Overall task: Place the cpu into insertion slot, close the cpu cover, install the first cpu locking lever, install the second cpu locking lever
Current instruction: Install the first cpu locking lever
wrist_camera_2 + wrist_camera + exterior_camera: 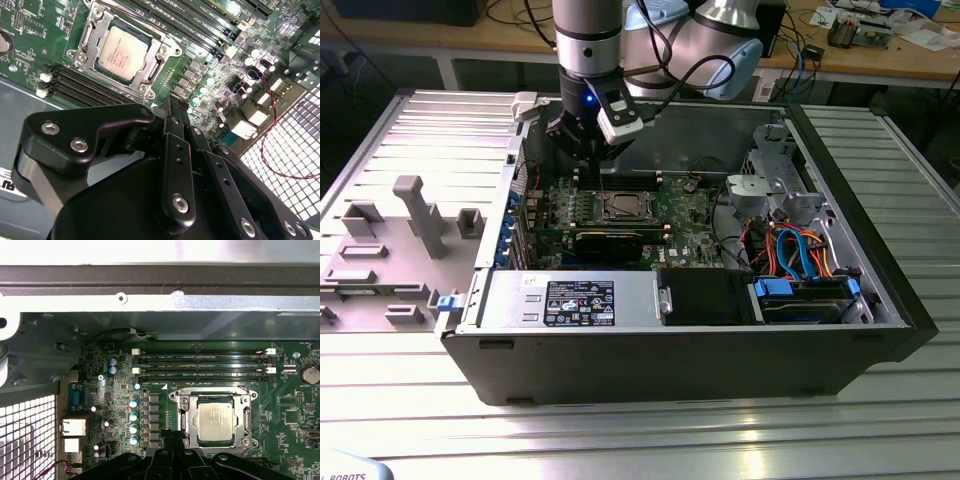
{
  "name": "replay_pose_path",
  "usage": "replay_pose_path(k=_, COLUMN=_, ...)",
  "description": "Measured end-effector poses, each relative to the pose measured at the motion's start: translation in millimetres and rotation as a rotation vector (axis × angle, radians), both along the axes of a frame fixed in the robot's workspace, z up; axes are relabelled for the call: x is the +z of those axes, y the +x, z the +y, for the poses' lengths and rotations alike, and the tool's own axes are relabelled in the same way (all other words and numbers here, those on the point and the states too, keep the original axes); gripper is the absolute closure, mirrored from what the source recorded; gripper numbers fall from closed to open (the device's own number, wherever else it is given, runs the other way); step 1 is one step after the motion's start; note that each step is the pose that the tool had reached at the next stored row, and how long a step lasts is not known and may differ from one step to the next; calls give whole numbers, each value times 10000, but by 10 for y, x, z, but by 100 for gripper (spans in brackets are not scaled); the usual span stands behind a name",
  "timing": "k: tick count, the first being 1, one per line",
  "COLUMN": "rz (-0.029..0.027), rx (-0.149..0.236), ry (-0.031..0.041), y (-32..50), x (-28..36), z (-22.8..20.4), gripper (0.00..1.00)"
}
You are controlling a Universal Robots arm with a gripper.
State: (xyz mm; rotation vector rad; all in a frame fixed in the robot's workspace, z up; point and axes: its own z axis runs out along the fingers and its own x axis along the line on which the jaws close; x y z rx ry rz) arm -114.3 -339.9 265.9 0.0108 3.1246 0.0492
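Chip [216, 421] seated; cover [187, 415] down over it; latching cannot be confirmed. Claw [171, 101] narrow, empty, hovering near chip.

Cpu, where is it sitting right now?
The cpu sits in the insertion slot, framed by the cpu cover, beside the memory slots, mid-board in the exterior view.

Chip [216, 422] seated on green board [280, 410], silvery cover frame [184, 415] flat around it. Hand [172, 436] near frame corner; chip at hand's 1 o'clock, memory slots [200, 365] beyond.
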Motion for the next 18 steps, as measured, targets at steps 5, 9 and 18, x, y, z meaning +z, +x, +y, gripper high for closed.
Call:
replay_pose_path(k=5, rz=-1, rx=-1, ry=1, y=-11, x=0, z=0, gripper=89)
replay_pose_path(k=9, rz=0, rx=1, ry=1, y=-40, x=0, z=0, gripper=89)
replay_pose_path(k=18, rz=1, rx=70, ry=-1, y=-92, x=-1, z=74, gripper=89)
